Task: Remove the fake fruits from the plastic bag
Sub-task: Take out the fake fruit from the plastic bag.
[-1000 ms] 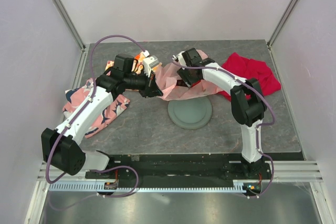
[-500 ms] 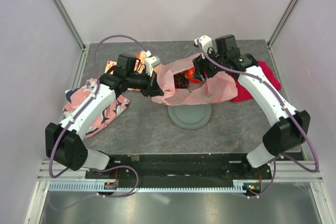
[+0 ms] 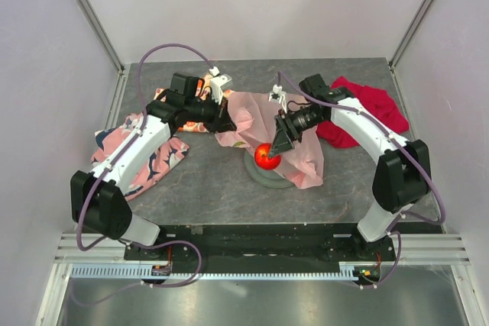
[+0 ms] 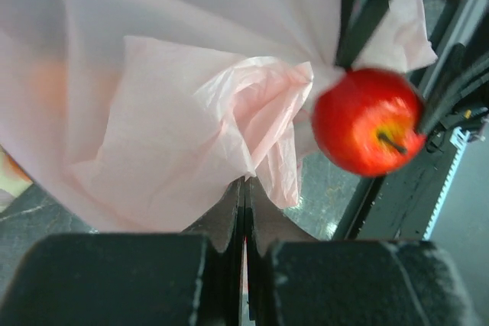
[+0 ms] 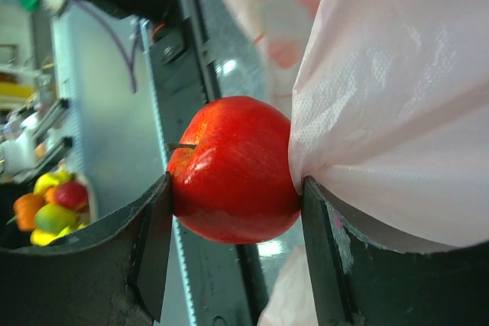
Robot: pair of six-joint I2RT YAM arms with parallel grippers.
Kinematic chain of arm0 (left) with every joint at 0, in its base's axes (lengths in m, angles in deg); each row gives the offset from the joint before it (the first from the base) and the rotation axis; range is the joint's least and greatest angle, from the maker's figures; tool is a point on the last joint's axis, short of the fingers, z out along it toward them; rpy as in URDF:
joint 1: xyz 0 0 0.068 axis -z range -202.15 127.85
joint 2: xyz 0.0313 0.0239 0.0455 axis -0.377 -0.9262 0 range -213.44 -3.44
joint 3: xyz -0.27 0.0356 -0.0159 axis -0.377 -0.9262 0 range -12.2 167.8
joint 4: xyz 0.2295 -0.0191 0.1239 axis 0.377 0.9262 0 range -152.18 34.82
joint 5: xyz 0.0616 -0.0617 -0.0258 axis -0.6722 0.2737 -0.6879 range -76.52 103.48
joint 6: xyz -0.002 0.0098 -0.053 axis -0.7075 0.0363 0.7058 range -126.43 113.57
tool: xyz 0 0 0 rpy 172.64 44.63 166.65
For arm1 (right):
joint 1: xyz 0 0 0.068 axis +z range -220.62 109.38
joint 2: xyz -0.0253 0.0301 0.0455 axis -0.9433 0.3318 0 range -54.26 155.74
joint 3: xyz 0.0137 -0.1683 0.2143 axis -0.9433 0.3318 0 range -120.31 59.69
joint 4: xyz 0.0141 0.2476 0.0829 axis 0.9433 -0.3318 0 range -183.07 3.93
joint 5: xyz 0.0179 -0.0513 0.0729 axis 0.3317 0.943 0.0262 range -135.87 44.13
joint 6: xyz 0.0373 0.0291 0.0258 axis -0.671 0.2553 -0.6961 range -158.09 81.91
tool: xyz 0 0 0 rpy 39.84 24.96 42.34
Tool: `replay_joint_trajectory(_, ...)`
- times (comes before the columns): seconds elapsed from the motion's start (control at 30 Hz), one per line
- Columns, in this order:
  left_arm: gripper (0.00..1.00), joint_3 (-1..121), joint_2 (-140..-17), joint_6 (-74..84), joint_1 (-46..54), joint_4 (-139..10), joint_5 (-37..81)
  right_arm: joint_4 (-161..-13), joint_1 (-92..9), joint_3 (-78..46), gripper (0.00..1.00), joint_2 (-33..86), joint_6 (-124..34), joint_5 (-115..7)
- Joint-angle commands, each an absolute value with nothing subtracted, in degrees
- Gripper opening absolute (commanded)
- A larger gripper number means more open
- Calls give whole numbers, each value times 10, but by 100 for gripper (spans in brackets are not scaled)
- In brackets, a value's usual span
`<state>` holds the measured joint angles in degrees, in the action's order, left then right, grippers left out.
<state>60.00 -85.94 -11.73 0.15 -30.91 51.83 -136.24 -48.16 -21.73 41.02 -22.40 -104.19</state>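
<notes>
Bag first: the plastic bag [image 3: 246, 112] drapes between both arms; the left gripper [image 4: 244, 192] has its jaws pressed tight together on a fold of the film; the right gripper [image 5: 237, 186] clamps the red apple [image 5: 229, 162] squarely between its jaws, bag film bunched against one finger.

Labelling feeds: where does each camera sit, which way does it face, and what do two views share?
Top external: above and behind the robot, looking down at the table; left arm and right arm show.
Left wrist: on the left gripper, facing its shut fingers pinching the plastic bag.
Right wrist: on the right gripper, facing its fingers clamped on the red apple.
Shared: both wrist views show red apple and plastic bag.
</notes>
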Motion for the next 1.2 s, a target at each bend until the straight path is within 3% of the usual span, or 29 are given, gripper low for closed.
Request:
replay_joint_trajectory(0.0,2,661,-895,-133,-4,-325,507,-1513,-451,-236,49,429,-82,-1147)
replay_joint_trajectory(0.33,2,843,-1029,-42,-3,-356,529,-1488,-431,-272,43,479,-88,-1097)
replay_joint_trajectory(0.57,2,926,-1084,-44,-2,-356,522,-1532,-518,-513,45,487,-127,-1039)
replay_joint_trajectory(0.67,2,924,-1086,-32,-2,-361,529,-1518,-551,-554,44,503,-134,-1012)
replay_joint_trajectory(0.9,2,942,-1111,-24,-4,-363,505,-1508,-522,-417,44,494,-124,-1103)
replay_joint_trajectory(1.17,2,937,-1145,-12,-4,-377,510,-1554,-457,-313,44,530,-33,-1110)
